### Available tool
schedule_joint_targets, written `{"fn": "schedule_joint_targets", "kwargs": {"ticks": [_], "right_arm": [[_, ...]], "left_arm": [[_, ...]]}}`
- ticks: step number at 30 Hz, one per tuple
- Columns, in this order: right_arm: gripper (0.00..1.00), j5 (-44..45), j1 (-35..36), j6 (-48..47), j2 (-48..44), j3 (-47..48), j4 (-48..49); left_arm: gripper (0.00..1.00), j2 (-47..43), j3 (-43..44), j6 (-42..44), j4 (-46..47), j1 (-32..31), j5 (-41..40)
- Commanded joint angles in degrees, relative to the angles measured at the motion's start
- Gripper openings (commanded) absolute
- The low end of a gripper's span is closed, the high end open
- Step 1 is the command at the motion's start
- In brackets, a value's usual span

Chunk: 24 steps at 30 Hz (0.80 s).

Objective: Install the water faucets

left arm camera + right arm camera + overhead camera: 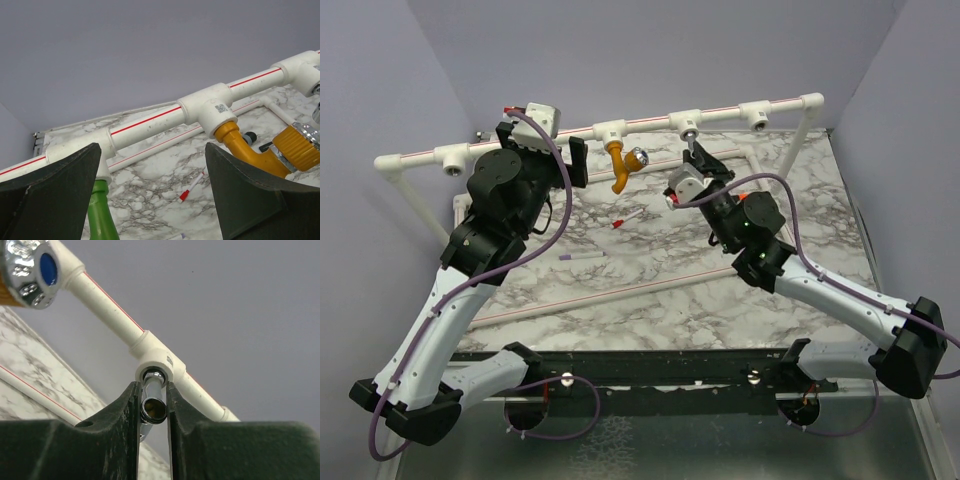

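A white pipe rail (650,123) with tee joints runs across the back of the marble table. The mustard-orange faucet (623,167) hangs from one tee (608,130). My right gripper (692,150) is shut on the grey metal faucet (154,402), whose top end sits in the mouth of a tee (155,362). The green faucet (102,215) hangs under another tee (102,145); my left arm hides it in the top view. My left gripper (152,165) stands open below the rail, between the green faucet and the orange faucet (250,150), holding nothing.
A red-tipped stick (627,218) and a purple-tipped stick (582,256) lie on the marble table (670,290). A long pipe of the rail's frame lies across the front. A further open tee (757,115) sits right of my right gripper. Grey walls enclose the table.
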Motion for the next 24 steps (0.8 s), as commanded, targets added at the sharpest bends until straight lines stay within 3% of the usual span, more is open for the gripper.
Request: {"fn": "schedule_joint_targets", "kwargs": {"ticks": [1,12,24], "right_arm": [[0.01,7.8,-0.7,22.0,-0.9,-1.3,8.7],[0.01,22.8,-0.7,63.6,-1.0,-2.7,11.0],[0.01,30.5,-0.7,103.4,-4.2,-2.3,-4.8]], "left_arm": [[0.86,-0.7,-0.5,0.3,-0.2,-0.3,-1.3],[0.86,-1.7,-1.4,0.2,0.3,-0.4,-1.1],[0.87,-2.0,-1.8,1.0,0.5,-1.7,-1.9]]}}
